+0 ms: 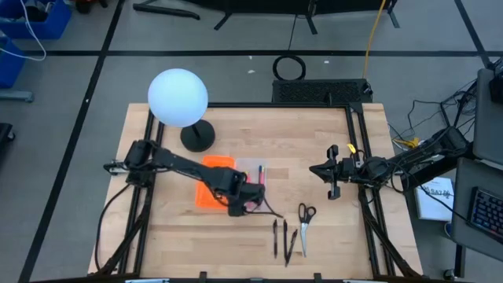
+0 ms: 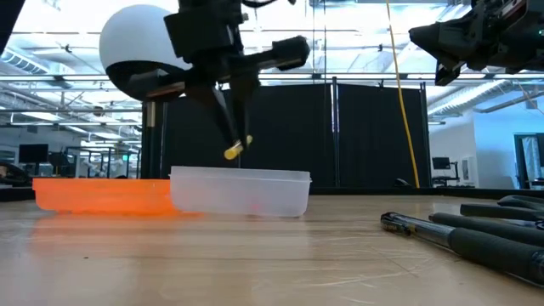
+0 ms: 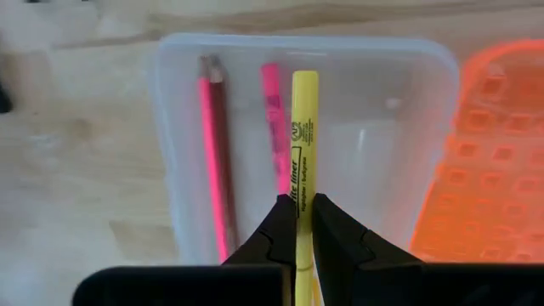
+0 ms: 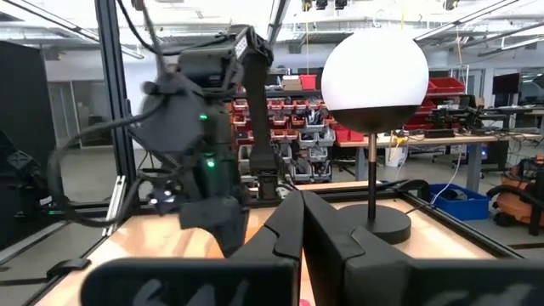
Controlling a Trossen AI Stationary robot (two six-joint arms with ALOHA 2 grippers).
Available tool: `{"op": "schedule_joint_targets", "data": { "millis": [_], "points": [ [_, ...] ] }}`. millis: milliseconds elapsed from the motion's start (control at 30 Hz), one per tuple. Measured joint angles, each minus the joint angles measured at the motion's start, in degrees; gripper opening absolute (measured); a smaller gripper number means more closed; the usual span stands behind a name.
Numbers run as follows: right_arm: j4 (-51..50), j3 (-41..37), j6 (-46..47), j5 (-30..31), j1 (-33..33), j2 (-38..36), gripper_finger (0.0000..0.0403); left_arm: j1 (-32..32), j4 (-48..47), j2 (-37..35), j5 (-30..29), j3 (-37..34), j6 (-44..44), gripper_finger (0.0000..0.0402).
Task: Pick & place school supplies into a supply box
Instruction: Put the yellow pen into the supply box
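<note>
From above, the left gripper hung over the clear supply box, which lay against the orange tray; what it held was hidden there; the scissors and dark pens lay on the table nearer the front edge, well apart from the box; the right gripper waited by the right side.

At table height, the yellow highlighter showed tilted in the left gripper's fingers, its lower end just above the box rim; the box stood touching the orange tray.

The left wrist view showed the contents: a pink pencil and a pink highlighter lay lengthwise inside, and the fingers were clamped on the yellow highlighter above them.

The right wrist view showed its own fingers pressed together, holding nothing, with the globe lamp beyond.
</note>
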Motion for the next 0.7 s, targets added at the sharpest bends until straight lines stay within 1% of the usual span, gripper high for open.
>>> {"op": "schedule_joint_targets", "data": {
  "millis": [133,333,400,533,700],
  "points": [
    [-0.6,0.0,0.3,0.0,0.0,0.0,0.0,2.7,-0.3,0.0,5.1,0.0,1.8,0.0022],
    [-2.6,0.0,1.3,0.0,0.0,0.0,0.0,4.9,-0.4,0.5,11.9,0.0,2.9,0.0022],
    [-2.9,0.0,1.8,-0.1,0.0,0.0,0.0,5.4,-1.2,1.0,11.9,-0.5,2.9,0.0022],
    [-3.3,0.0,2.6,-0.2,0.0,0.0,0.0,6.6,0.2,1.0,11.4,-3.8,5.3,0.0022],
    [-3.4,0.0,3.7,-0.2,0.1,0.0,0.0,8.6,1.9,1.0,8.4,-7.8,6.3,0.0022]
  ]
}}
